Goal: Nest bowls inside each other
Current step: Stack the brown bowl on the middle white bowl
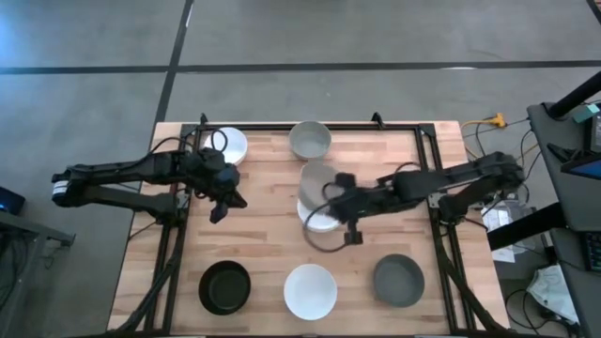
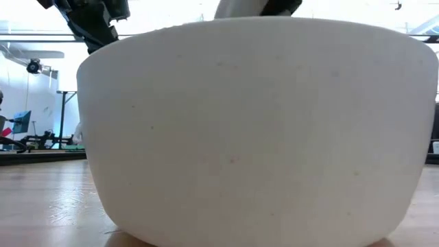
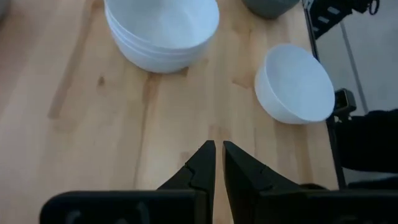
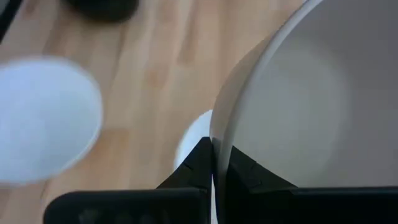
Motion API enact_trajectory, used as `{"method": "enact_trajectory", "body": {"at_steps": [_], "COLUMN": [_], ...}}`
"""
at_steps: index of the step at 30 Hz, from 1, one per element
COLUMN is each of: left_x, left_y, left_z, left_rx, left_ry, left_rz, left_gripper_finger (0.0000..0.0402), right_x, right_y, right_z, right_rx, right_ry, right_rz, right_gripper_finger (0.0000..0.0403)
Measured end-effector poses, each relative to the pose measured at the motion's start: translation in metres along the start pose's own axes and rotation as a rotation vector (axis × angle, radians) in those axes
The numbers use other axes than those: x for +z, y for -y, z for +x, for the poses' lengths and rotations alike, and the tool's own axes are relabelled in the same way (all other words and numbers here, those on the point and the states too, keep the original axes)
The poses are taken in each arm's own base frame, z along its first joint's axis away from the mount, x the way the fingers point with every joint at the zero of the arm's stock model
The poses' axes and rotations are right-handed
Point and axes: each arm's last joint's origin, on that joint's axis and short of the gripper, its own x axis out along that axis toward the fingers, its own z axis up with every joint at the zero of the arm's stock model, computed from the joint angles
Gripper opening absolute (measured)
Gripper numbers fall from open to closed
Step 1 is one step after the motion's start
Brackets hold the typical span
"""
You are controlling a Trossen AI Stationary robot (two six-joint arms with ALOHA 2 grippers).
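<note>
A stack of white bowls [image 1: 315, 218] sits on its base at the table's centre. My right gripper [image 1: 346, 199] is over it, shut on a grey bowl [image 1: 319, 176] held just above the stack and toward its far side. Single bowls stand on their bases around it: white [image 1: 228, 145] and grey [image 1: 310, 139] at the far edge, black [image 1: 225, 286], white [image 1: 310, 291] and grey [image 1: 398, 280] at the near edge. My left gripper [image 1: 220, 208] hovers shut and empty left of centre, and its wrist view shows the stack [image 3: 161, 34]. My right gripper pinches the grey bowl by its rim [image 4: 216, 134], one finger inside the bowl [image 4: 245, 171] and one outside [image 4: 196, 165]. The bowl is lifted clear of the stack, a white bowl of which [image 4: 191, 144] shows underneath.
The near white bowl [image 2: 260, 130] fills the low view and hides the rest of the table there. Bare wood lies between the left gripper and the stack [image 3: 124, 118]. A black frame borders the table's left and right edges [image 1: 169, 235].
</note>
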Motion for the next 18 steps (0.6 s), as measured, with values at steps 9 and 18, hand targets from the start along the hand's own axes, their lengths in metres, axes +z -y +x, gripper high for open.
{"method": "enact_trajectory", "body": {"at_steps": [9, 18], "left_x": [0.0, -0.001], "left_y": [0.003, 0.008], "left_z": [-0.004, -0.003], "left_rx": [-0.013, -0.029], "left_ry": [0.021, 0.011], "left_rz": [-0.131, -0.176], "left_gripper_finger": [0.0015, 0.0015], "right_x": [-0.012, -0.02], "right_y": [-0.011, -0.016], "right_z": [0.061, 0.085], "right_rx": [-0.004, -0.003], "right_ry": [-0.288, -0.366], "right_rz": [-0.151, -0.13], "right_gripper_finger": [0.0009, 0.0009]}}
